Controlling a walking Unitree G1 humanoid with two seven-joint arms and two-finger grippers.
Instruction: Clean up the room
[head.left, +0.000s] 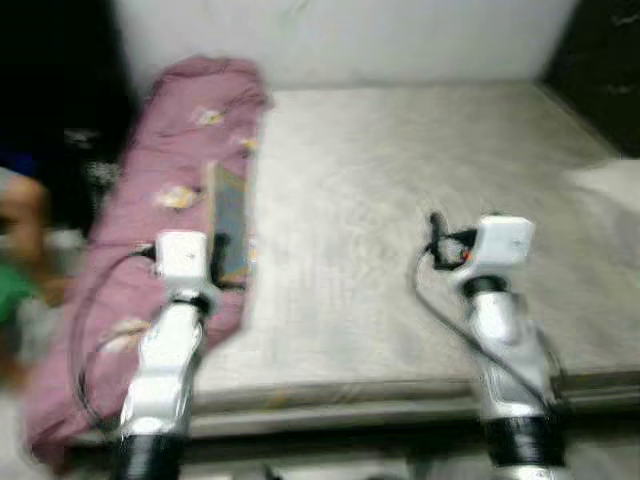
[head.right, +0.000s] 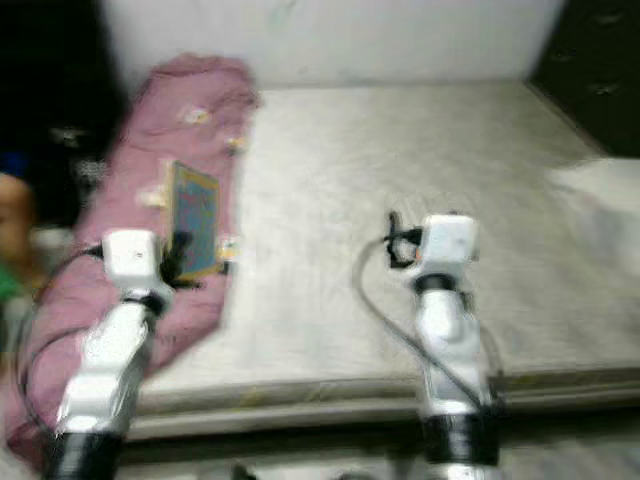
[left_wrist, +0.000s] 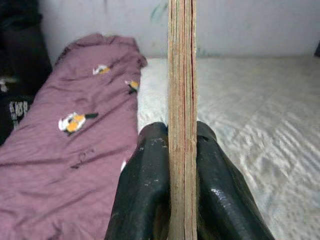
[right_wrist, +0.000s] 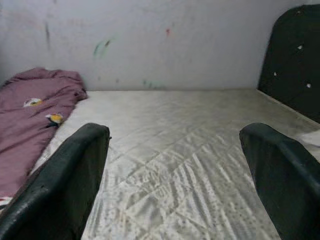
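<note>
l hand (left_wrist: 182, 200) grips book (left_wrist: 181, 100)

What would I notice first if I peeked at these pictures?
Probably the thin book pinched upright in the left tool, held over the purple blanket along the bed's left side. Next, the big bare mattress, with the right tool wide open above it.

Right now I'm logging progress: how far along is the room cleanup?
Done: the mattress looks mostly bare. In hand: the left gripper is shut on a thin book, held above the bed. Left: placing the book and the crumpled purple blanket. The right gripper is open.
</note>
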